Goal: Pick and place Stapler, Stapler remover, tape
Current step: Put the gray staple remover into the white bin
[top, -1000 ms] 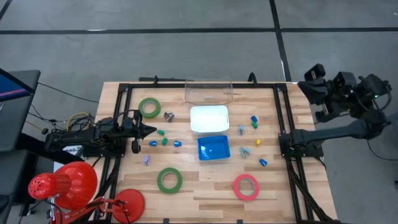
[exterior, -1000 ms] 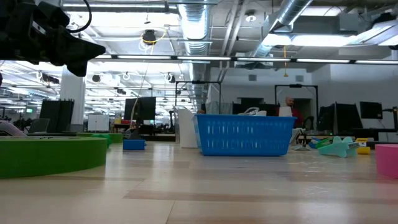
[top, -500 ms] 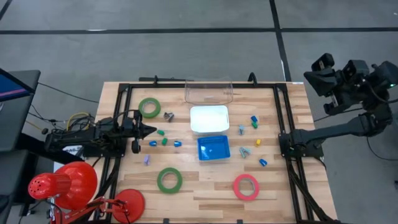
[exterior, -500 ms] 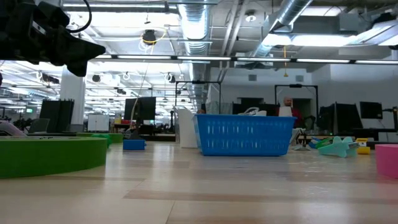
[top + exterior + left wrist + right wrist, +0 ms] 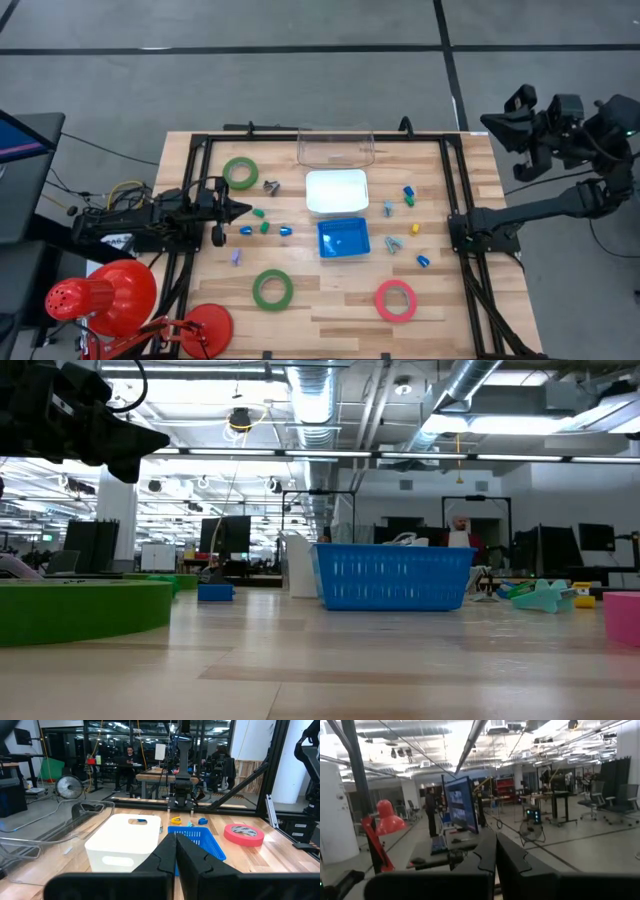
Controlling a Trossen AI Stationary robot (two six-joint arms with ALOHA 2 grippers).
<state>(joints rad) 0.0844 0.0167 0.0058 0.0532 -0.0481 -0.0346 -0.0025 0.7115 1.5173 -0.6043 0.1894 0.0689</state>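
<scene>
Three rings of tape lie flat on the wooden table: a green one (image 5: 240, 173) at the far left, a green one (image 5: 272, 289) near the front and a pink-red one (image 5: 396, 300) at the front right. Small pieces are scattered around: a grey claw-shaped one (image 5: 271, 186), a teal one (image 5: 393, 243), and blue, green and yellow ones; which is the stapler or the stapler remover I cannot tell. My left gripper (image 5: 240, 209) is shut, level above the table's left side. My right gripper (image 5: 487, 122) is shut, raised beyond the far right corner.
Down the table's middle stand a clear bin (image 5: 335, 146), a white bin (image 5: 336, 190) and a blue basket (image 5: 343, 238). A red desk lamp (image 5: 100, 300) stands on the table's near left part. Black frame rails (image 5: 455, 180) run along the table's sides.
My right gripper has risen beside the table's far right corner and tipped its fingers upward. Nothing on the table has moved.
</scene>
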